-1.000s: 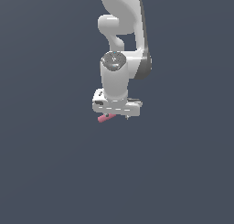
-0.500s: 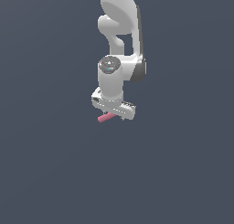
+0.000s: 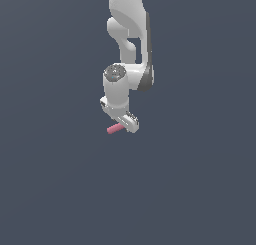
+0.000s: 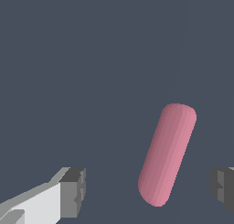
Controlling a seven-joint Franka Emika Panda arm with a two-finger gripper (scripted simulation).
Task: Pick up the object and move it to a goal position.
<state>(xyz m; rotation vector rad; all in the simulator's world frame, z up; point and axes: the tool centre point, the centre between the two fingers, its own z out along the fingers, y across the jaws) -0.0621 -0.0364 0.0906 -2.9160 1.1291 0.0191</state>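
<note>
Jaws spread wide either side of pink peg (image 4: 167, 154), not touching. Probably rigid, light, smooth; liable to roll. Best pinched mid-length, across its round flanks.

Peg (image 4: 167, 154) lying between the two fingers (image 4: 68, 193) of the gripper (image 4: 148, 191), touching neither, slanting, sticking out towards the exterior view's left below the arm (image 3: 127, 49).

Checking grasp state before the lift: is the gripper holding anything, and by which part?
Nothing is held. The gripper is open, and the pink-red round-ended cylinder lies between its fingers, touching neither.
</note>
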